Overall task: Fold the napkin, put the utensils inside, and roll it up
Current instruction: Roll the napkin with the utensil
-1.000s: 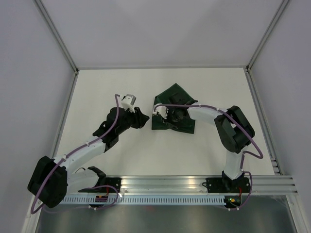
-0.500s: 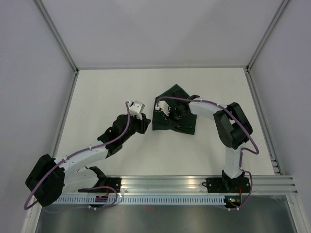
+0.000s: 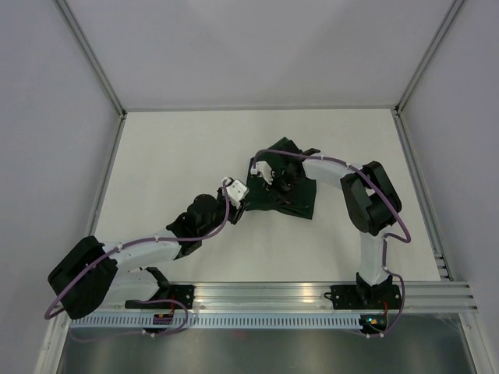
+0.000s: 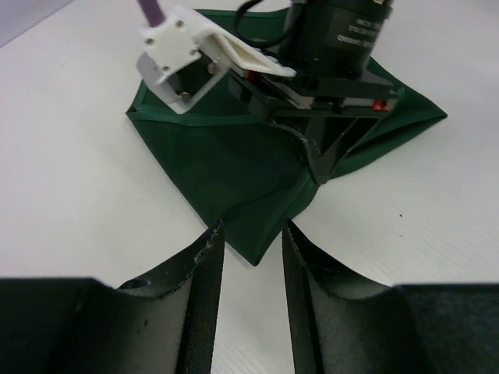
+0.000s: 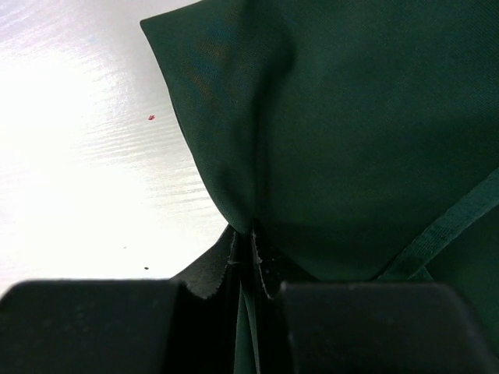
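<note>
My left gripper (image 4: pixel 251 230): jaws spread, nothing held. Near corner of napkin (image 4: pixel 226 171) pokes in between fingertips from 12 o'clock; contact unclear.

My right gripper (image 5: pixel 251 251): fingers pressed together, pinching raised fold of napkin, cloth tenting up from pinch toward 12 o'clock. In left wrist view, right gripper sits on cloth at 1 o'clock.

Napkin bunched into uneven folded shape, lying on white table (image 3: pixel 179 148) right of centre, at 2 o'clock from left gripper in top view.
</note>
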Robot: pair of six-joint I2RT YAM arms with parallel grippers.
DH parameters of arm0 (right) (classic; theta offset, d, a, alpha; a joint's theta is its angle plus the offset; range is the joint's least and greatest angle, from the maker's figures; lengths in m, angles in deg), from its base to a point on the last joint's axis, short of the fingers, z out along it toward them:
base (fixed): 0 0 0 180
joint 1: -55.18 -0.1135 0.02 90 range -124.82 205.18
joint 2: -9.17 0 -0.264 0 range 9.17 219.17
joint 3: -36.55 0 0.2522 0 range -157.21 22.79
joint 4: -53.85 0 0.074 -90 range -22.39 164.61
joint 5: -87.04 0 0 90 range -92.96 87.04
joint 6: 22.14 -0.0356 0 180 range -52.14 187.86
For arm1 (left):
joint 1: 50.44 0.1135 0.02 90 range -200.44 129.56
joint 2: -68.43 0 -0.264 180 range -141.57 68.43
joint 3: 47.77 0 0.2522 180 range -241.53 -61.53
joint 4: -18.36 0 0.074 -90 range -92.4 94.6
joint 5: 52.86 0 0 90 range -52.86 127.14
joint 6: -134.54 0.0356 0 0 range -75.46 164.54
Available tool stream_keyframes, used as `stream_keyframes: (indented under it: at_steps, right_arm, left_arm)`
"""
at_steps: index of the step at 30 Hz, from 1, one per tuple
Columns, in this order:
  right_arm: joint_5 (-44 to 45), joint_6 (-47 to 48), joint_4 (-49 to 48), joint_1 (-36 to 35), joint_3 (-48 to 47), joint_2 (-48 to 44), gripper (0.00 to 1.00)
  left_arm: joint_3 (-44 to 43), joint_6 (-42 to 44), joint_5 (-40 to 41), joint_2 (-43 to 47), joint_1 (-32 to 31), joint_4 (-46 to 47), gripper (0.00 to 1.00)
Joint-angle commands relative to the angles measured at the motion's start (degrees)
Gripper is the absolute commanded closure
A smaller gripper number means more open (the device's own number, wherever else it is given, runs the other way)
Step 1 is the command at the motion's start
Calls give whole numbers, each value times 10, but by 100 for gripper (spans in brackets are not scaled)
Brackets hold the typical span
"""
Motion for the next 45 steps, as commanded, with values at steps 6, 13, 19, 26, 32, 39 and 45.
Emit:
stream_keyframes:
  at_steps: [6, 13, 19, 26, 32, 39, 45]
  right_arm:
    - [-8, 18, 70, 10, -12, 66, 88]
    - [-15, 27, 91, 16, -25, 83, 89]
    - [-17, 31, 99, 23, -32, 91, 90]
    - [-28, 44, 121, 30, -47, 107, 91]
    - [-26, 66, 142, 39, -55, 116, 91]
    - [-22, 80, 154, 47, -54, 122, 92]
    - [-22, 87, 158, 51, -53, 124, 92]
  left_arm:
    - [-42, 108, -75, -56, -26, 30, 51]
    - [-79, 173, -75, -139, -51, 45, 51]
    - [-131, 233, -83, -211, -58, 29, 51]
    - [-189, 282, -113, -273, -58, -29, 48]
    - [-211, 304, -126, -292, -58, -71, 48]
    - [-218, 342, -116, -299, -58, -103, 47]
    - [-250, 369, -124, -319, -58, -151, 47]
